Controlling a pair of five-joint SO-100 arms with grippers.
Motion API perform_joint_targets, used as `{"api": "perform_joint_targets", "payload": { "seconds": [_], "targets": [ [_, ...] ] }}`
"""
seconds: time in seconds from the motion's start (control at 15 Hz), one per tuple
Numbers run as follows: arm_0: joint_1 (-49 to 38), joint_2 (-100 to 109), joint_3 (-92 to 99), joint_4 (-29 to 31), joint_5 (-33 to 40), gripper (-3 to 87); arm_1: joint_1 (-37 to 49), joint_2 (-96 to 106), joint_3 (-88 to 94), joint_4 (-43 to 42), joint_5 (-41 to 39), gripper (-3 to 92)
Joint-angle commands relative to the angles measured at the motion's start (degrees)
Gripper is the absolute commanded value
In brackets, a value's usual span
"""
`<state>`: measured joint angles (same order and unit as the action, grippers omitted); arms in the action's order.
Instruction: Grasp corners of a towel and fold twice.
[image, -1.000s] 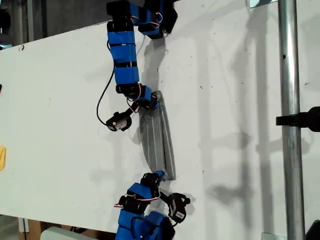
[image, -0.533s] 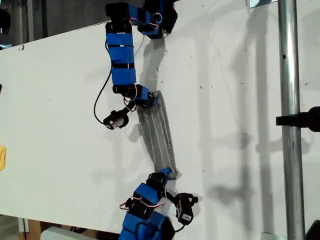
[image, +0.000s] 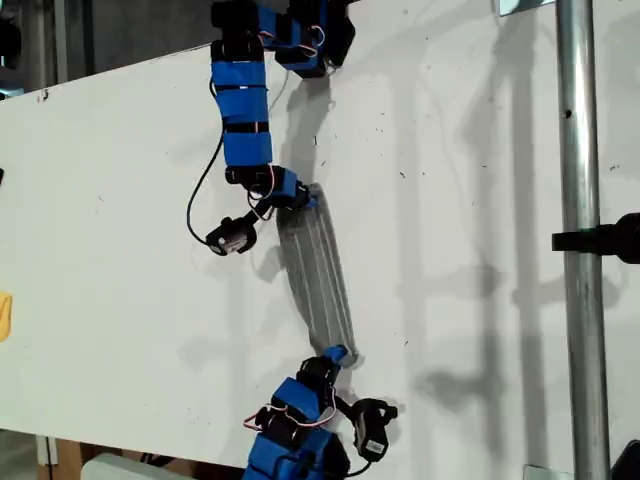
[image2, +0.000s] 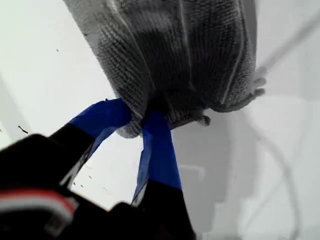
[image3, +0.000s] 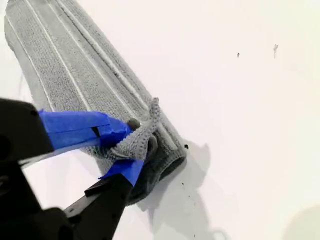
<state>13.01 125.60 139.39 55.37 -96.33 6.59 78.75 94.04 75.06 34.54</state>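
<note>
The white table (image: 470, 200) carries the towel (image: 318, 270), bunched into a long narrow strip strung between both arms. My first gripper (image2: 139, 116) is clamped on one gathered end; my second gripper (image3: 131, 150) pinches a corner (image3: 150, 120) at the other.

My first gripper (image2: 141, 120) pinches the bunched end of the towel (image2: 170, 55), its two blue-taped fingers (image2: 156, 150) closed on the gathered grey cloth. The towel hangs stretched away from my jaws, its knit weave and thin white stripes showing close up, a frayed corner (image2: 202, 119) poking out beside the grip. Beneath lies the white table (image2: 45, 65), lightly speckled.
</note>
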Motion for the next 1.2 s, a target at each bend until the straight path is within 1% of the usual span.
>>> {"api": "perform_joint_targets", "payload": {
  "seconds": [0.0,0.07,0.13,0.2,0.27,0.4,0.47,0.53,0.6,0.67,0.73,0.8,0.87,0.93,1.0,1.07,1.13],
  "targets": [
    [0.09,7.03,-2.99,7.12,1.32,31.6,3.16,9.32,1.85,3.60,0.88,24.3],
    [0.26,10.63,-4.92,9.32,3.87,33.3,4.31,14.24,3.78,5.45,0.62,41.1],
    [0.62,15.21,-5.80,11.16,4.66,32.3,6.06,19.25,5.45,8.88,1.05,36.0],
    [1.14,21.45,-5.10,11.78,5.27,31.5,8.26,24.96,8.26,11.60,2.29,29.5],
    [1.05,29.36,-2.02,11.07,6.94,30.9,10.81,32.17,12.13,13.36,3.96,24.5],
    [0.62,50.54,5.98,12.92,9.23,21.1,17.40,51.06,22.32,16.26,10.72,20.4],
    [0.35,62.23,10.11,14.06,10.46,15.0,18.11,61.44,26.63,16.17,14.59,16.1],
    [0.62,73.48,14.06,14.33,12.13,7.0,17.05,68.99,29.36,16.08,19.78,11.8],
    [0.79,73.56,14.68,14.50,12.39,1.2,15.29,74.00,31.90,15.82,25.40,8.6],
    [1.49,73.83,16.44,12.30,13.54,-2.5,13.80,77.08,34.28,17.14,31.11,8.6],
    [1.32,73.83,17.84,11.69,13.27,-2.5,12.48,81.65,38.41,17.67,35.77,8.7],
    [0.79,73.83,19.16,11.87,12.83,-2.5,11.16,86.04,41.66,17.05,37.27,9.3],
    [0.26,73.83,20.48,11.87,12.13,-2.5,10.63,86.66,42.10,17.49,37.44,6.1],
    [0.09,73.83,21.62,11.60,12.13,-2.5,10.46,88.15,44.38,17.14,38.06,5.9],
    [0.09,73.83,22.15,11.25,12.13,-2.5,9.05,89.12,45.79,12.66,37.27,18.1],
    [0.09,73.83,22.32,11.34,12.22,-2.5,6.77,88.07,47.20,5.19,33.84,32.2],
    [0.00,73.83,22.59,11.87,11.87,-2.5,6.24,87.01,48.25,0.26,29.71,39.0]
  ]
}}
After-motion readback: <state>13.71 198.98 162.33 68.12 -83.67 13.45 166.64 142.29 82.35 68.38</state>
